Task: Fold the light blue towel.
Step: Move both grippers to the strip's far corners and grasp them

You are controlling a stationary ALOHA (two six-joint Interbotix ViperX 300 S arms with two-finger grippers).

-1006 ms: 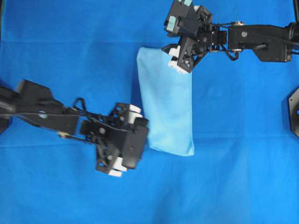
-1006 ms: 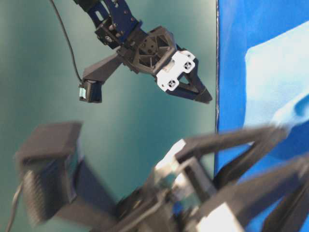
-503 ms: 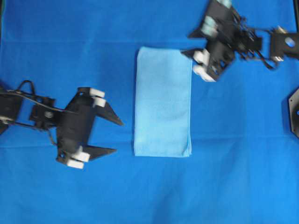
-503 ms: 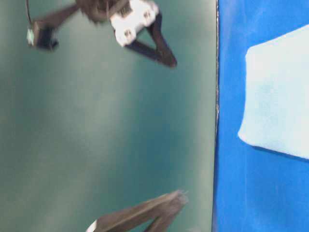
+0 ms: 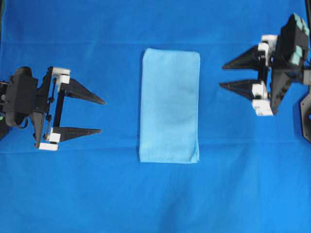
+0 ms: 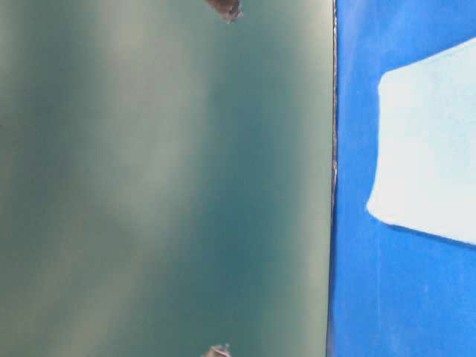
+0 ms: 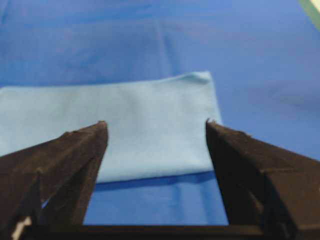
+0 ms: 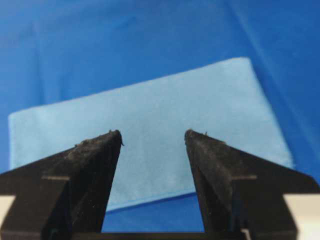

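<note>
The light blue towel (image 5: 169, 106) lies flat in the middle of the royal-blue tablecloth (image 5: 97, 194), folded into a tall narrow rectangle. It also shows in the table-level view (image 6: 431, 149), the left wrist view (image 7: 115, 125) and the right wrist view (image 8: 150, 115). My left gripper (image 5: 102, 116) is open and empty, well left of the towel, pointing at it. My right gripper (image 5: 221, 75) is open and empty, right of the towel, pointing at it. Neither touches the towel.
A black arm base (image 5: 306, 116) sits at the right edge of the overhead view. In the table-level view a teal wall (image 6: 163, 178) fills the left side, with only blurred finger tips (image 6: 224, 7) at the top and bottom edges.
Both grippers have let go of the towel and drawn back to the sides, left arm leftward, right arm rightward. The towel's lifted edge has dropped and it now lies flat as a neat rectangle.
</note>
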